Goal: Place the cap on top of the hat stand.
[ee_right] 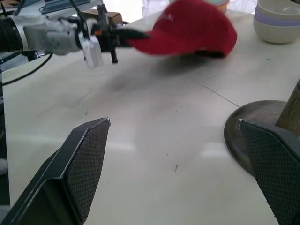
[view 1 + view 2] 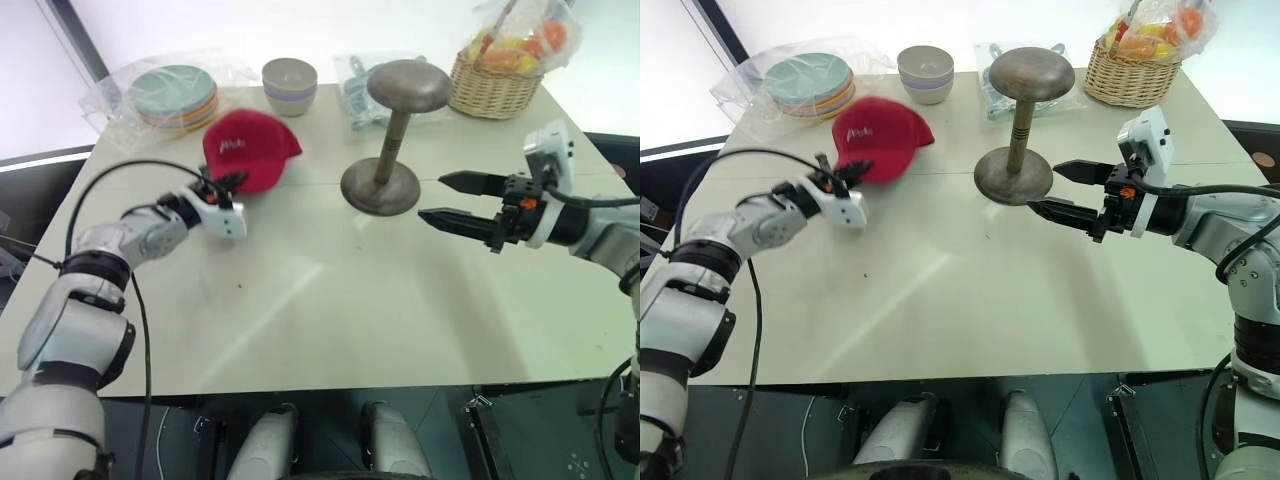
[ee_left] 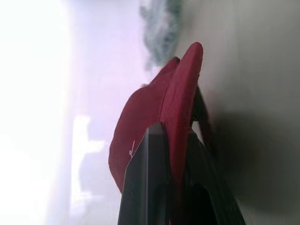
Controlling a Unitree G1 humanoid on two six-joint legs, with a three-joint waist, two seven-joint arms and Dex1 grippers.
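The red cap [image 2: 250,145] with white script on its front hangs just above the table at the back left, its brim pinched in my left gripper [image 2: 228,185], which is shut on it. The left wrist view shows the brim [image 3: 180,108] clamped between the two black fingers [image 3: 147,178]. The dark brown hat stand [image 2: 408,88] stands upright at the middle back, its domed head bare. My right gripper [image 2: 430,197] is open and empty, just right of the stand's round base [image 2: 380,188]. In the right wrist view the cap [image 1: 192,26] floats over its shadow.
A stack of plates [image 2: 175,95] in plastic wrap sits at the back left. Stacked grey bowls [image 2: 290,85] are behind the cap. A clear bag [image 2: 360,85] lies behind the stand, and a wicker basket [image 2: 495,80] with fruit is at the back right.
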